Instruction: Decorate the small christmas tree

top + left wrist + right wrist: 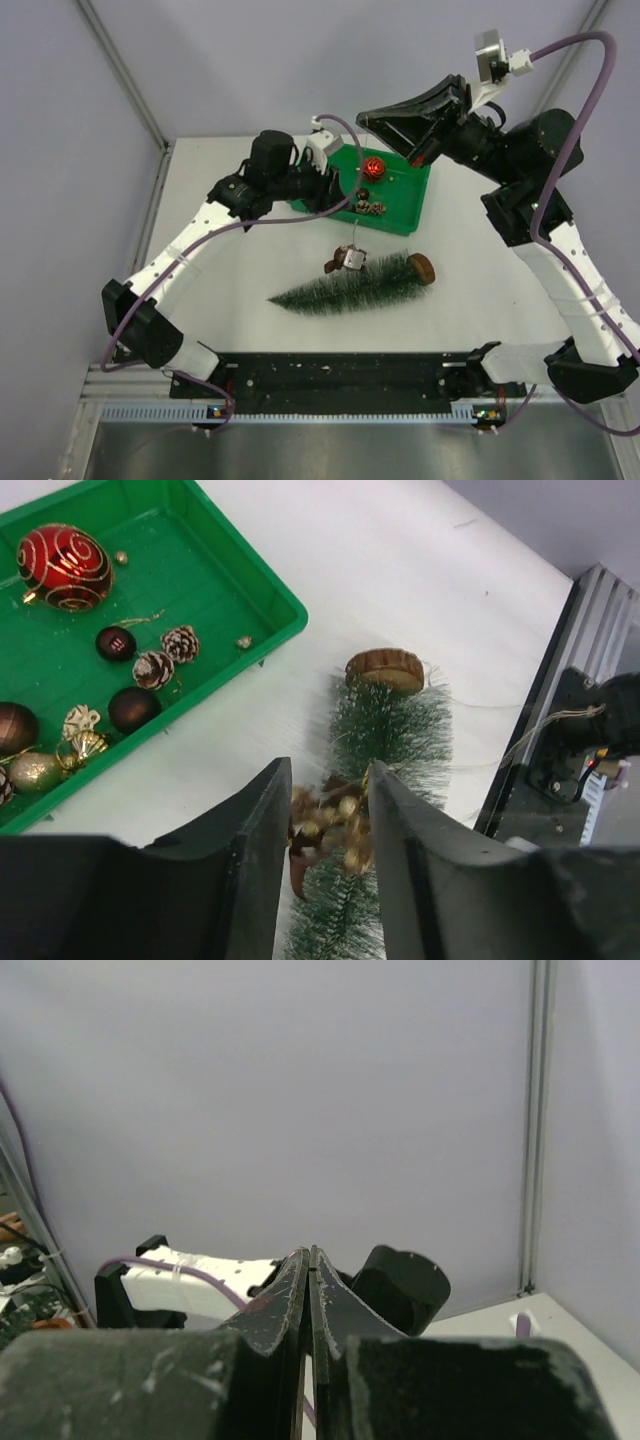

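The tree lies on its side on the table, on the near side of the tray and apart from it. Its tip points left and its disc base right. A brown-gold ornament hangs by a thread from your right gripper.

Your left arm rises from its base with the elbow out left and the wrist bent over the tray's left end, looking down on the tree. The left gripper has its jaws apart, with the ornament showing in the gap. You cannot tell whether a finger touches it.

Your right arm is raised, elbow high at right, forearm reaching left above the tray's far side. The right gripper has its fingers pressed together and faces the wall.
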